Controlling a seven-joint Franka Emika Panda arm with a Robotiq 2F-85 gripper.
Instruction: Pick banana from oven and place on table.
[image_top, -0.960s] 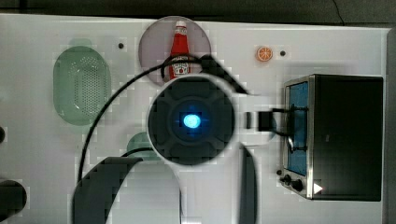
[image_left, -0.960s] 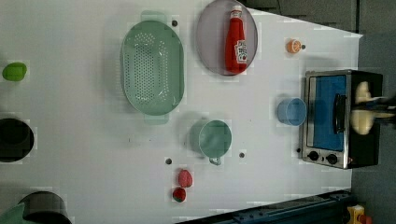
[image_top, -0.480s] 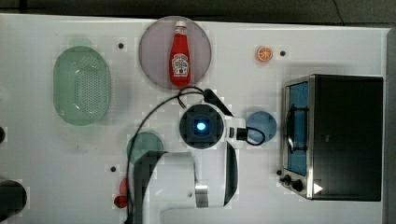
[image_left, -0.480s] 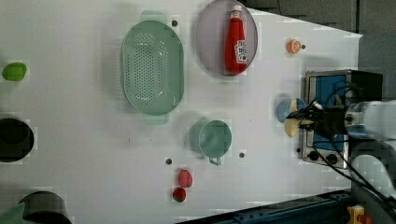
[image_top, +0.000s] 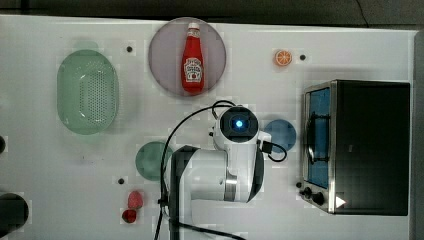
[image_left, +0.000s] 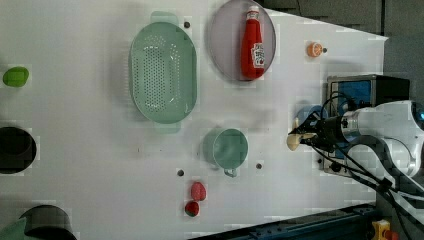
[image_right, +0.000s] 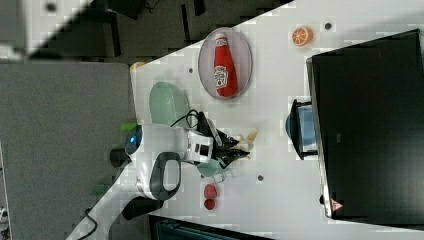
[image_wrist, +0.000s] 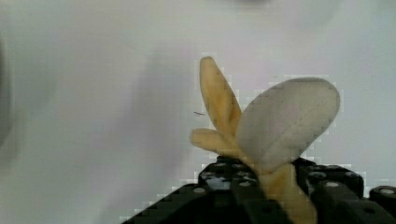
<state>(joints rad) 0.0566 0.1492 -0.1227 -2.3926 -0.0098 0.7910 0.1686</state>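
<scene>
I am holding the banana (image_wrist: 275, 135) in the claw (image_left: 306, 134), which is pinching its lower end so that the pale flesh and the splayed peel strips are sticking out past the fingertips. Gripping it by the base is keeping the strips free and letting me see white desk (image_top: 350, 45) beyond them in the wrist view. In the left view the banana is hanging just off the oven's (image_top: 367, 145) front, between the oven and the green cup (image_left: 230, 148), near the blue disc (image_top: 284, 134). The oven's blue glass door is facing the arm, which is why I am working on this side of it. I judge the fruit is out of the oven and what remains is lowering it to a bare patch of desk, away from the cup and disc, and releasing.
</scene>
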